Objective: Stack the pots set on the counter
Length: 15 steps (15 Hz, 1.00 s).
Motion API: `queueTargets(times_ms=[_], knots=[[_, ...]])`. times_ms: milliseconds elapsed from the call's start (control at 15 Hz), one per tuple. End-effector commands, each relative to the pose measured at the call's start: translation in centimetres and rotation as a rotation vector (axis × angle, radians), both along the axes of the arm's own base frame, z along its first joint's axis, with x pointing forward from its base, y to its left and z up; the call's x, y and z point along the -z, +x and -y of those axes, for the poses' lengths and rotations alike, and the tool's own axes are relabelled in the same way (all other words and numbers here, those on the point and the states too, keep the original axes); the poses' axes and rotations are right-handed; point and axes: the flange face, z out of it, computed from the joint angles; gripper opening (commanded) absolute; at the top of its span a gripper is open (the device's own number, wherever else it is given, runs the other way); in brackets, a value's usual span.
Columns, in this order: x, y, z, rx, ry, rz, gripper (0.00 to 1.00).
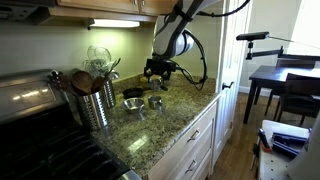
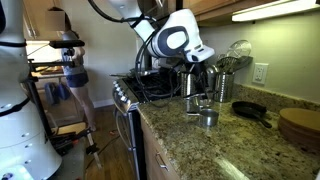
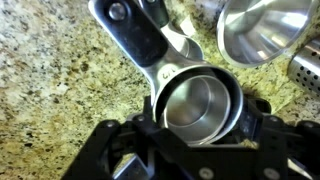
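One shiny silver pot is held up and another stands apart, their flat handles [image 3: 135,35] reaching away over the speckled granite counter [image 3: 50,80]. My gripper [image 3: 200,120] has its black fingers against both sides of the held pot's rim and looks shut on it. A wide silver bowl [image 3: 262,30] stands apart at the upper right. In both exterior views the gripper [image 1: 160,72] [image 2: 198,85] hangs low over the counter, with pots [image 1: 155,101] [image 2: 207,117] by it.
A tall ribbed steel canister [image 1: 95,105] [image 2: 223,87] with utensils stands by the pots. A dark pan [image 1: 133,92] [image 2: 250,110] and a flat round wooden piece [image 2: 300,125] lie on the counter. A stove [image 2: 135,90] adjoins it. A dark table [image 1: 280,80] stands beyond.
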Motion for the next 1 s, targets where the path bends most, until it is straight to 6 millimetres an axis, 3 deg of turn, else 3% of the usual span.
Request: queueTargets(times_ms=[0,467,933], knots=[[0.7,1.6,0.6,0.017,-0.011,-0.013,0.55],[4.4,2.8,1.4,0.032,-0.008,-0.056,0.55],[6.1,3.9,1.4,0.05,0.01,-0.068,0.55]])
